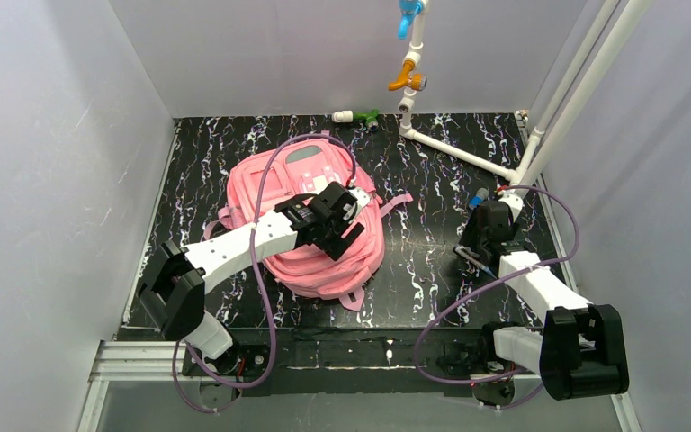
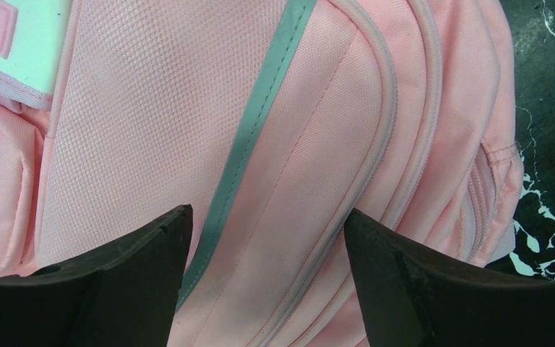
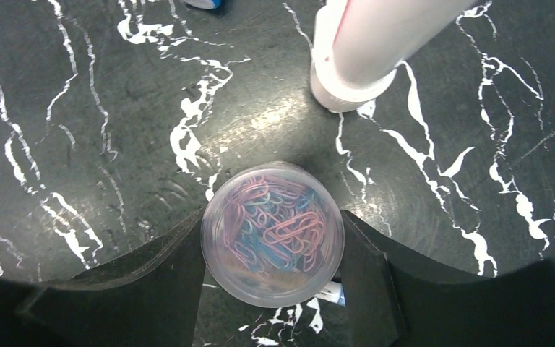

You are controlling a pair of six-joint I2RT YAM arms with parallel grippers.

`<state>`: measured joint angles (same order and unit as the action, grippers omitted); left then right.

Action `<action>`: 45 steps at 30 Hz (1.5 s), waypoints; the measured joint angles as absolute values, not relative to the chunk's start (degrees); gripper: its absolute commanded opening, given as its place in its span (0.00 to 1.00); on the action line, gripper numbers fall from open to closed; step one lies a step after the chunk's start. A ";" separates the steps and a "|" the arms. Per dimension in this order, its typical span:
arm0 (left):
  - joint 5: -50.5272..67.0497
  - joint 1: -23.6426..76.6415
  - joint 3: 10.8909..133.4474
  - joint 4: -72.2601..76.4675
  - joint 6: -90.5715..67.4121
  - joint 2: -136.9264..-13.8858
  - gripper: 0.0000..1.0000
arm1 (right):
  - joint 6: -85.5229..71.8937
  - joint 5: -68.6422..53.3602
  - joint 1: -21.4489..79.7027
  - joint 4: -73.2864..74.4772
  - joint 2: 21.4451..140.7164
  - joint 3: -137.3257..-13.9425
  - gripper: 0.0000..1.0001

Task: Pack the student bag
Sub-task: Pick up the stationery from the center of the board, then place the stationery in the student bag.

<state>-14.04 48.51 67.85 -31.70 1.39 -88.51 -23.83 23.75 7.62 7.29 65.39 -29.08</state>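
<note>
Notably, right tool [image 3: 272, 218] flanks paper-clip tub [image 3: 271, 236], grip unconfirmed: smooth round wall may slip; left tool [image 2: 267, 212] open above student bag [image 2: 137, 108].

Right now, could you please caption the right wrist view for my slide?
Right gripper straddling a clear tub of coloured paper clips on the marbled table, near a white pipe foot.

Bags: one, the pink student bag [image 1: 319, 268], left of the table's centre.
Grippers: two, the left gripper [image 1: 346, 219] and the right gripper [image 1: 486, 225].
Clear tub [image 3: 272, 235]: one, near the table's right edge.
Paper clips [image 3: 289, 231] in it, pink and blue: a tangle, too many to count.
Valves: three. The blue valve [image 1: 408, 18] and orange valve [image 1: 405, 78] are up on the white pipe [image 1: 454, 150]; the green valve [image 1: 367, 117] is at the far edge.
Pen [image 1: 473, 259]: one.
</note>
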 measured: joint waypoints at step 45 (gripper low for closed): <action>-20.16 48.71 66.92 -28.80 -2.15 -73.36 0.00 | -37.85 -10.44 45.67 -36.71 79.26 -37.08 0.13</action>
<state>-20.16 48.71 66.92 -28.80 -2.15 -73.36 -37.85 -10.44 45.67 -36.71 79.26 -37.08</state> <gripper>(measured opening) 0.046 0.683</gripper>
